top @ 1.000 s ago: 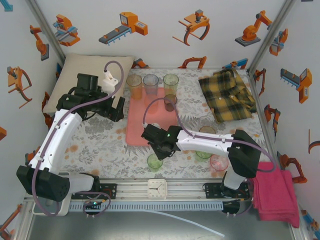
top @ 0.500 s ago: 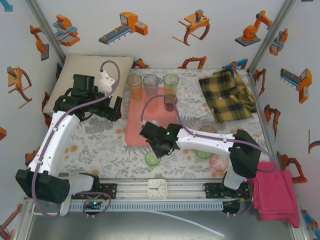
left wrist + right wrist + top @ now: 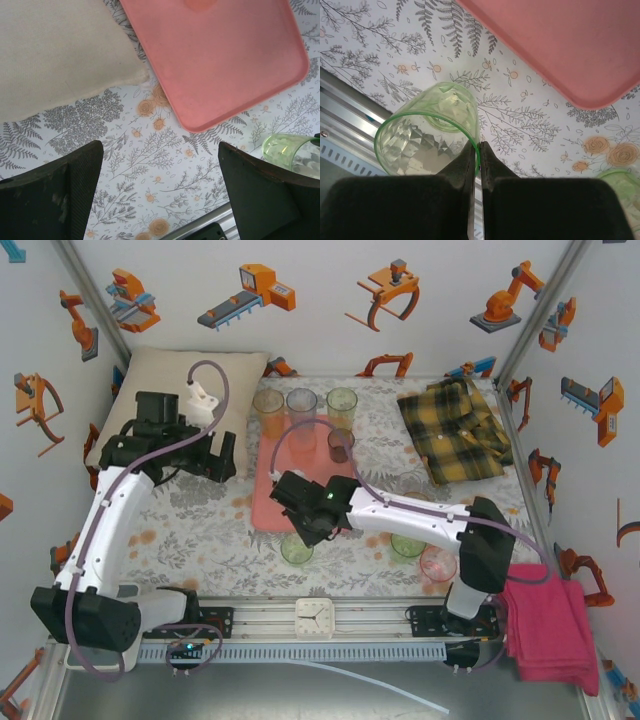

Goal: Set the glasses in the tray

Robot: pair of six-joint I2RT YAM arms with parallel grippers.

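My right gripper [image 3: 479, 150] is shut on the rim of a green glass [image 3: 427, 140], one finger inside and one outside. In the top view this green glass [image 3: 297, 548] hangs under the right gripper [image 3: 300, 533], just off the near edge of the salmon-pink tray [image 3: 280, 495]. Four glasses stand at the tray's far end: orange [image 3: 268, 405], grey [image 3: 301, 406], green [image 3: 341, 402] and smoky dark [image 3: 340, 445]. My left gripper [image 3: 222, 460] hovers open left of the tray, nothing between its fingers [image 3: 75, 185]. The left wrist view shows the tray [image 3: 220, 55] and the held glass [image 3: 290, 152].
A cream pillow [image 3: 150, 390] lies at the back left and a yellow plaid cloth [image 3: 455, 430] at the back right. A green glass [image 3: 407, 545] and a pink glass [image 3: 437, 565] stand near the right arm's base. A magenta cloth [image 3: 550, 630] hangs at the front right.
My right gripper closed on the green glass's rim and carried it up and left towards the tray's near edge. The left arm drifted slightly left.
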